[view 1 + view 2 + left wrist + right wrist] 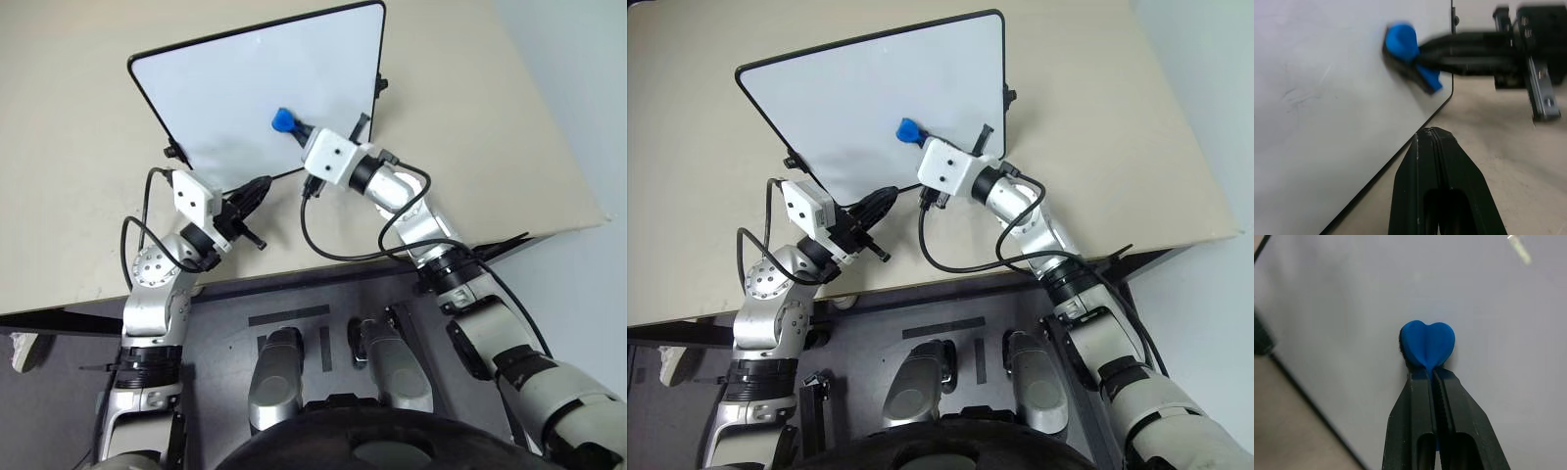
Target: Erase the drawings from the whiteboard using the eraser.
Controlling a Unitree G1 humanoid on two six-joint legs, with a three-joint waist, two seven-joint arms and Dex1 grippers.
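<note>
Whiteboard (245, 88), a large glossy white rectangle with thin black frame and small black side knobs, stands tilted on the beige table (78, 147), and its surface around the eraser looks clean, only faint smudges showing in the left wrist view. The right gripper (1431, 374) has its two black fingers pressed together on the small bright blue bone-shaped eraser (1428, 343), which touches the board near its right edge. The left gripper (263, 184) has its fingers closed on nothing and rests just beside the board's near corner, apart from the eraser, so nothing stands between the eraser and the board.

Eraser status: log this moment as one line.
right gripper shut on eraser | eraser against whiteboard | left gripper shut, empty, beside board edge
</note>
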